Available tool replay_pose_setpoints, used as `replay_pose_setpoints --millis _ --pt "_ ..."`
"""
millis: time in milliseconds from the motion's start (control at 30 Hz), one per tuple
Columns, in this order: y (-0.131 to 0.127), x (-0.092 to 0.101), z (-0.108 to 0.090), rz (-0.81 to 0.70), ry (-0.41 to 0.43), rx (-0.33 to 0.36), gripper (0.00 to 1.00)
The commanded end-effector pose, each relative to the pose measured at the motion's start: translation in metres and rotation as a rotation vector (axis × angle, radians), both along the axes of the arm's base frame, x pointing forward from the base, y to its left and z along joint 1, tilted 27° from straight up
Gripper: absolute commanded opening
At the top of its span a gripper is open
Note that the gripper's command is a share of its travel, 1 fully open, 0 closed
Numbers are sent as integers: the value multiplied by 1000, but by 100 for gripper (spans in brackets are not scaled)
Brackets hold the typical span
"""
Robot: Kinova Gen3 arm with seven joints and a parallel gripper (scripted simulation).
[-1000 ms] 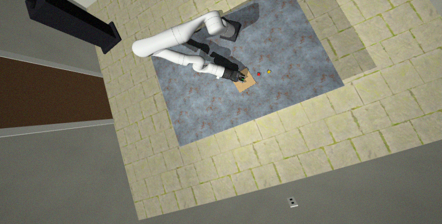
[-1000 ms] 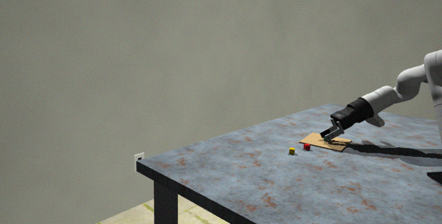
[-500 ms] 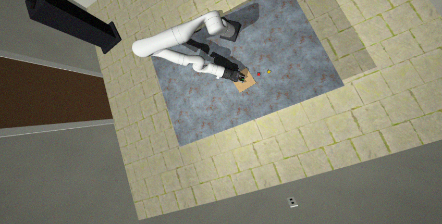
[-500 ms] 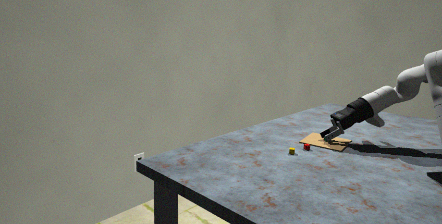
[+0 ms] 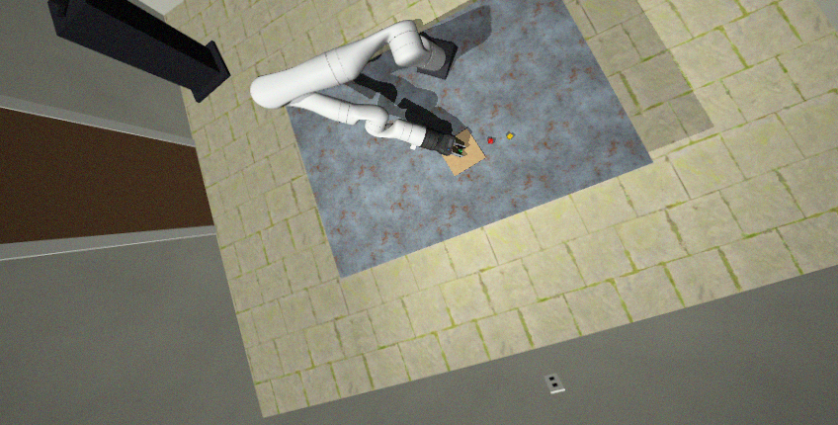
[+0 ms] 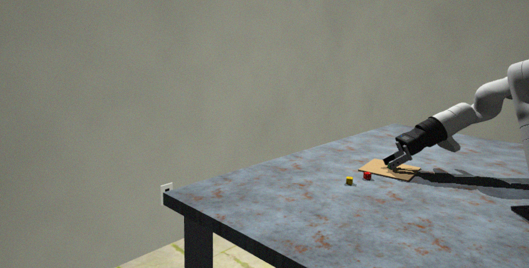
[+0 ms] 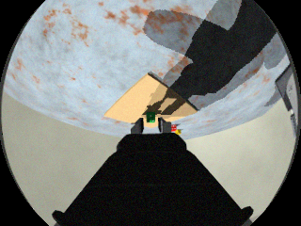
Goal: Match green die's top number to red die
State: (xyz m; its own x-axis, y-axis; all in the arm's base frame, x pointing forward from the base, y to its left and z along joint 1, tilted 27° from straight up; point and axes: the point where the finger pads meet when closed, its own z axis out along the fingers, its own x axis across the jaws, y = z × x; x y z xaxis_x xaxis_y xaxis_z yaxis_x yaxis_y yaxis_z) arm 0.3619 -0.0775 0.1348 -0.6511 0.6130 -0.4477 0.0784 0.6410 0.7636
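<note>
The small green die [image 5: 460, 151] [image 6: 388, 166] [image 7: 150, 117] rests on the tan mat [image 5: 471, 164] [image 6: 373, 166] [image 7: 134, 105], near the mat's middle. My gripper [image 5: 457, 149] [image 6: 392, 166] [image 7: 150, 122] is open, tilted down low over the mat, with its fingers on either side of the green die. The red die [image 5: 490, 140] [image 6: 367, 175] lies on the table just off the mat. Its top number is too small to read. The green die's top face is also unreadable.
A yellow die [image 5: 509, 134] [image 6: 349, 180] lies on the table beside the red die, farther from the mat. The blue-grey rust-spotted table [image 5: 381, 203] [image 6: 297, 209] bears everything. The arm's base stands at the table's far side.
</note>
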Motion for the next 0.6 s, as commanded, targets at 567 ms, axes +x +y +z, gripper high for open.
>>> replay_pose_setpoints --millis 567 --pt "-12 -19 12 0 -1 -1 64"
